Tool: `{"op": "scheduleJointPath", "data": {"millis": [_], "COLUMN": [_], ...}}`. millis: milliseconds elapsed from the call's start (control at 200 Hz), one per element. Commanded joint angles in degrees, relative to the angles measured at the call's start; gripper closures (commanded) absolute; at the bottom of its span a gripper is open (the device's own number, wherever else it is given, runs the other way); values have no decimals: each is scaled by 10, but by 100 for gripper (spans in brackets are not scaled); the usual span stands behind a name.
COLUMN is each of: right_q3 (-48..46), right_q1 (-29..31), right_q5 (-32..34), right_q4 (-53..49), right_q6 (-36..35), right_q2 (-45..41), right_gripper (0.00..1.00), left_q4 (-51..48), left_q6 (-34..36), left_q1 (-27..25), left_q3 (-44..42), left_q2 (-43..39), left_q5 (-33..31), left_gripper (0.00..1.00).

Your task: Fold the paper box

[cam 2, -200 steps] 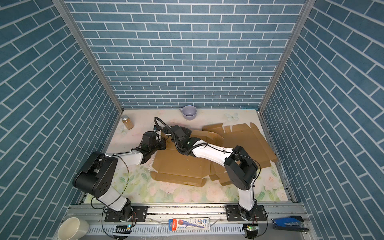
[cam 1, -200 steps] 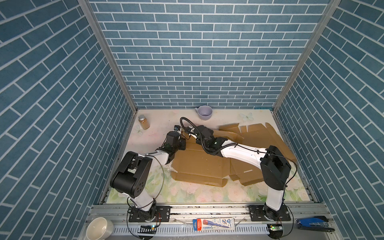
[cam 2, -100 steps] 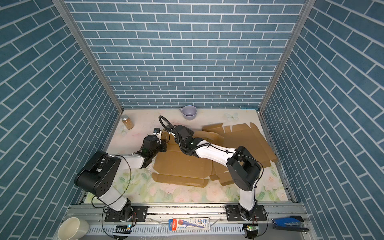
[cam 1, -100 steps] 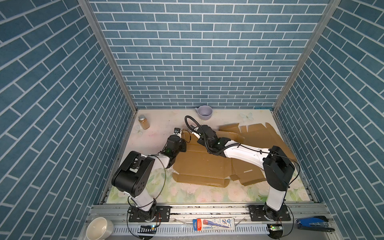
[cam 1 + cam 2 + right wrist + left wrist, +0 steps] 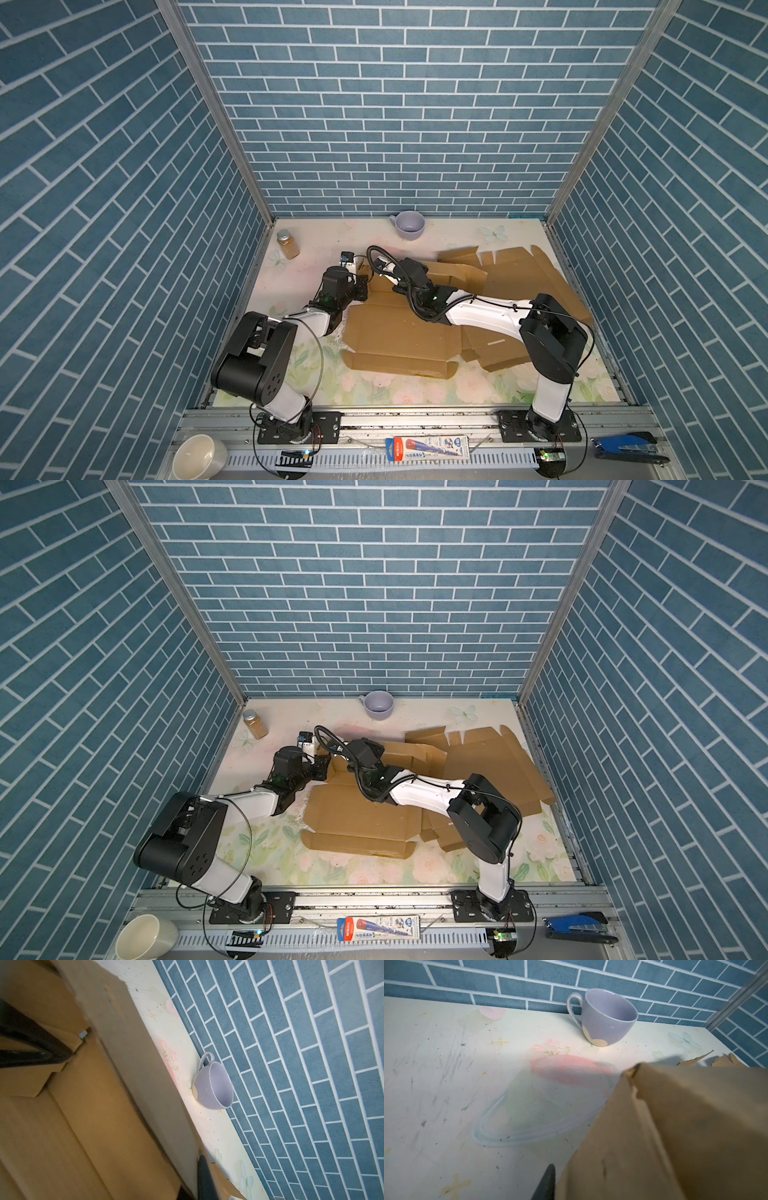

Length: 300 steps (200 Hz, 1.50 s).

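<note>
A: Two hands on one corner of the box (image 5: 399, 332). Why?

B: My read is that a flap is being raised there. The box lies flat mid-worktop (image 5: 316, 253), mostly unfolded. At its 10 o'clock corner the flap (image 5: 675, 1126) stands tilted up off the worktop, with the mug (image 5: 606, 1018) beyond it at 12.

A: Left hand (image 5: 357, 279)?

B: Low, next to that flap from the 9 o'clock side. One finger (image 5: 546, 1184) shows just outside the card edge and the flap hides the other. Can't tell if it's pinching the card or just spread around it.

A: Right hand (image 5: 379, 273)?

B: Pressed together. Can't tell if any card is in the pinch, since its wrist view is mostly blurred card. It's up at the raised flap's top edge, well off the worktop.

A: Pose?

B: The right arm (image 5: 482, 316) is stretched long over the box, from its base at 5 o'clock toward 11. Its wrist is rolled, so the mug sits sideways in its camera. The left arm (image 5: 316, 324) has its elbow folded back at 7, forearm running toward 1, wrist close to the worktop.

A: Spare card (image 5: 528, 286)?

B: At 3 o'clock, overlapped by the box and clear of both hands.
</note>
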Motion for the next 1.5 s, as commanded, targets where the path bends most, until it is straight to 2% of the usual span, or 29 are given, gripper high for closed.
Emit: {"op": "scheduleJointPath", "data": {"millis": [0, 105, 305, 400, 535, 655, 880, 1185, 1365, 1495], "right_q3": [15, 56, 130, 163, 187, 228, 329, 438, 450, 440], "right_q1": [-2, -38, -96, -135, -174, -183, -180, -143, -140, -138], "right_q5": [-68, -196, -440, -584, -709, -721, -629, -567, -550, -540], "right_q4": [-125, -228, -356, -378, -342, -320, -384, -481, -501, -508], "right_q6": [70, 176, 290, 357, 457, 537, 587, 547, 529, 512], "right_q2": [7, -20, -36, -34, -35, -14, 53, 140, 183, 191], "right_gripper": [92, 76, 49, 42, 38, 38, 37, 37, 38, 41], "left_q4": [33, 67, 144, 167, 195, 204, 198, 175, 173, 176], "left_q6": [8, 30, 60, 60, 65, 74, 79, 76, 65, 51], "left_q1": [10, 10, 10, 10, 8, 3, -7, -8, -8, -8], "left_q3": [14, 3, -22, -33, -46, -49, -49, -45, -47, -53], "left_q2": [10, 13, 28, 33, 38, 43, 35, 25, 32, 38], "left_q5": [-2, -14, -8, -6, -2, 1, 2, -6, -11, -23], "left_gripper": [85, 94, 95, 95, 95, 95, 94, 92, 88, 82]}}
